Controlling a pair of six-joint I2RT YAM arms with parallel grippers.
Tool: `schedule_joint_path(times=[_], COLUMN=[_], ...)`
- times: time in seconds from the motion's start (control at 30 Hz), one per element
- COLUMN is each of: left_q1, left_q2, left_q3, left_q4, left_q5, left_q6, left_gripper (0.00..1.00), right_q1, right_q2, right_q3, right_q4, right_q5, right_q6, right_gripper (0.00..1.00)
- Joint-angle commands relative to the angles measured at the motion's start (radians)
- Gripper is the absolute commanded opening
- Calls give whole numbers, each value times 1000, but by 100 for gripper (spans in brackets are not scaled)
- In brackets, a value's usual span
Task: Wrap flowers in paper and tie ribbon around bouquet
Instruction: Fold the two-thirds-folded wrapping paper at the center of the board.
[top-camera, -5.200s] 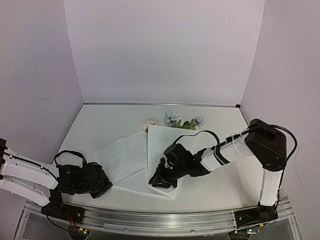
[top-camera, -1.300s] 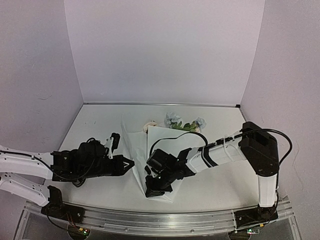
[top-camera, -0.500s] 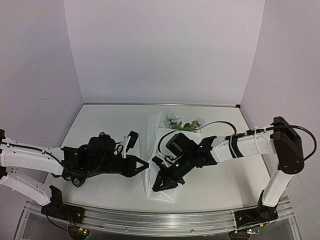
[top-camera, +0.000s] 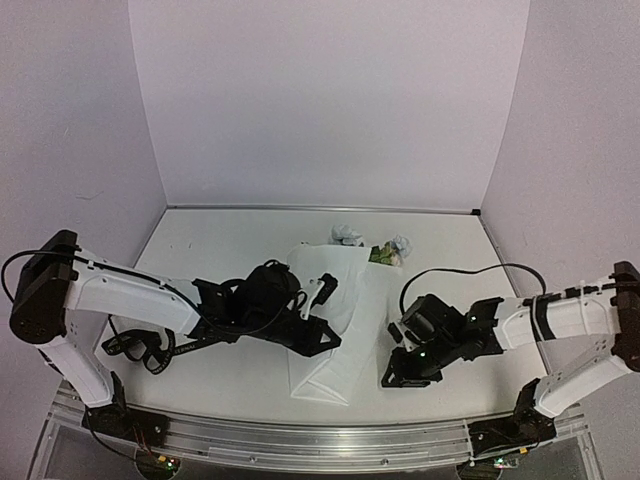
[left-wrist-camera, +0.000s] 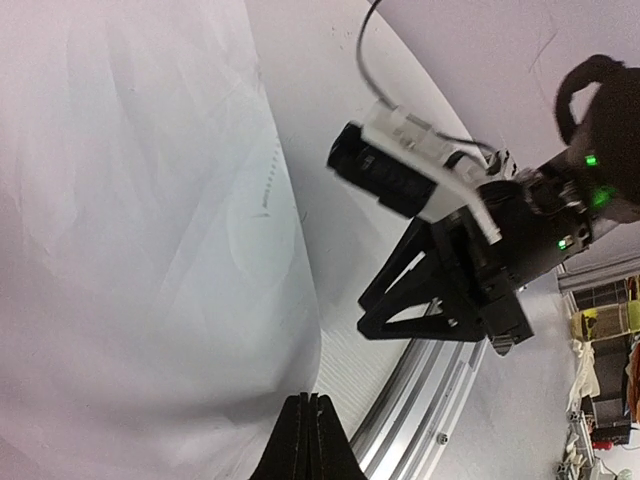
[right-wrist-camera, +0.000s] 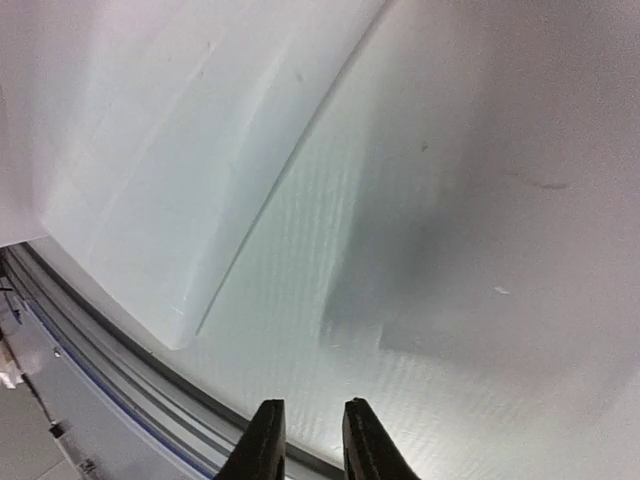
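The white paper (top-camera: 330, 300) lies folded over the flowers, whose pale blooms (top-camera: 347, 234) and green leaves (top-camera: 383, 255) stick out at its far end. My left gripper (top-camera: 335, 343) reaches across the fold and is shut on the paper's edge. In the left wrist view the closed tips (left-wrist-camera: 310, 400) meet the paper (left-wrist-camera: 150, 200) where it creases. My right gripper (top-camera: 390, 377) sits on the table just right of the paper, its jaws a little apart with nothing between them (right-wrist-camera: 308, 410). The paper's near corner (right-wrist-camera: 175, 335) lies to its left. The ribbon is at the left of the table.
The metal rail (top-camera: 320, 440) runs along the near table edge, close to both grippers. My right arm (left-wrist-camera: 470, 260) shows in the left wrist view, a short way from the left fingertips. The black ribbon lies looped under my left arm. White walls enclose the table.
My left gripper has swept right, carrying the paper's left half over the flowers. My right gripper has let go of the paper, pulled away to the right and opened slightly.
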Motion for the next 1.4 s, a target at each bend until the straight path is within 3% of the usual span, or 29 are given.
schedule_joint_path(times=[0.0,0.13,0.27,0.43,0.6,1.03,1.13,1.3,1.37], left_q1=[-4,-4,-4,-3,-4,-3,-4,-3,-3], left_q2=[76,130,162,199,226,250,255,267,264], left_q3=[87,111,127,152,172,189,188,201,206], left_q4=[-39,-42,-39,-45,-43,-44,-37,-33,-38], left_q5=[51,64,77,95,106,122,131,144,146], left_q6=[40,42,44,56,64,81,81,86,86], left_gripper=[0,0,0,0,0,0,0,0,2], right_q1=[-15,-70,-127,-188,-235,-268,-270,-278,-286], right_q2=[-158,-224,-177,-73,28,201,220,243,249], right_q3=[-50,-33,66,168,227,278,285,283,278], right_q4=[1,-5,-3,39,95,210,224,225,224], right_q5=[239,258,196,143,110,82,81,83,84], right_q6=[9,4,-7,27,93,195,205,200,189], right_gripper=[31,55,68,78,79,48,35,5,0])
